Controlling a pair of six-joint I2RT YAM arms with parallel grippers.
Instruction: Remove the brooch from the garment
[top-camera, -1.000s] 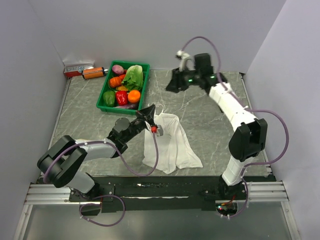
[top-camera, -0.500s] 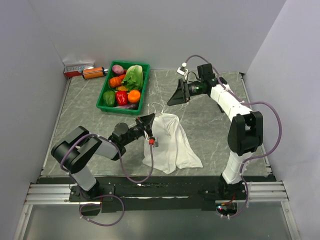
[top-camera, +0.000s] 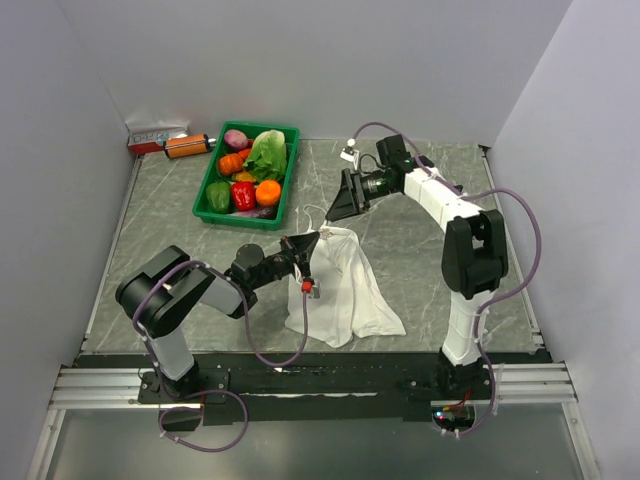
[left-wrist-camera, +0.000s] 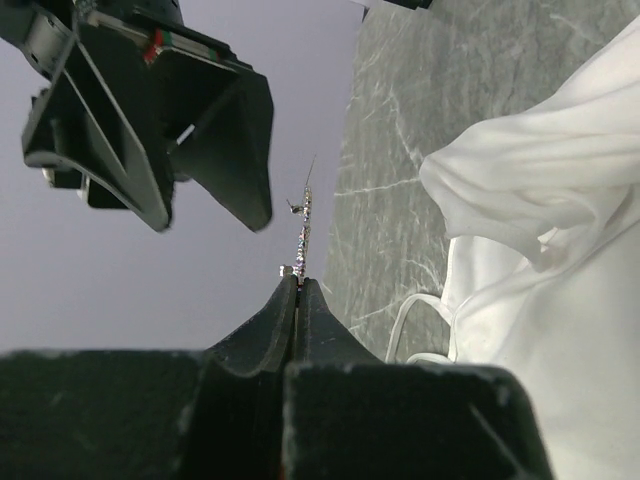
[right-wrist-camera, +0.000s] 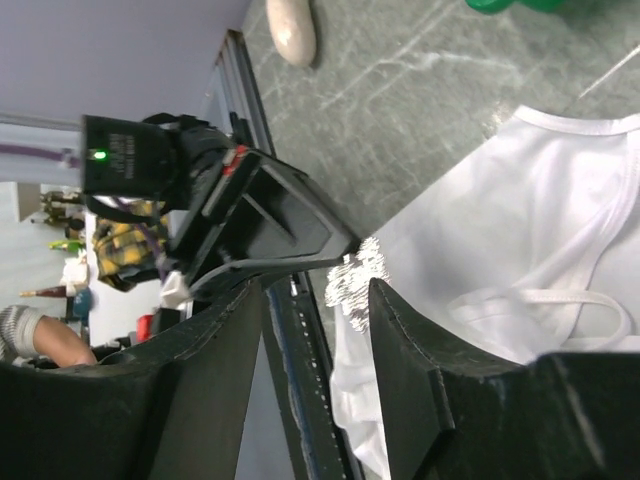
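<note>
The garment (top-camera: 345, 290), a white strappy top, lies crumpled on the stone table, right of my left gripper; it also shows in the left wrist view (left-wrist-camera: 560, 300) and the right wrist view (right-wrist-camera: 520, 220). My left gripper (top-camera: 316, 238) is shut on the brooch (left-wrist-camera: 304, 225), a thin glittering piece that sticks out past its fingertips (left-wrist-camera: 300, 285), off the cloth. My right gripper (top-camera: 335, 208) is open and points at the left gripper from the far side. In the right wrist view the sparkling brooch (right-wrist-camera: 358, 275) sits just by the open right gripper (right-wrist-camera: 315, 288).
A green basket (top-camera: 208, 180) of vegetables stands at the back left, with an orange object (top-camera: 187, 146) and a small box to the left of it. A white oval lump (right-wrist-camera: 292, 30) lies on the table in the right wrist view. Grey walls close in three sides.
My right arm has swung down and left from the back of the table, bringing its open gripper close to the left gripper. The left gripper has stayed shut near the garment's top edge.
</note>
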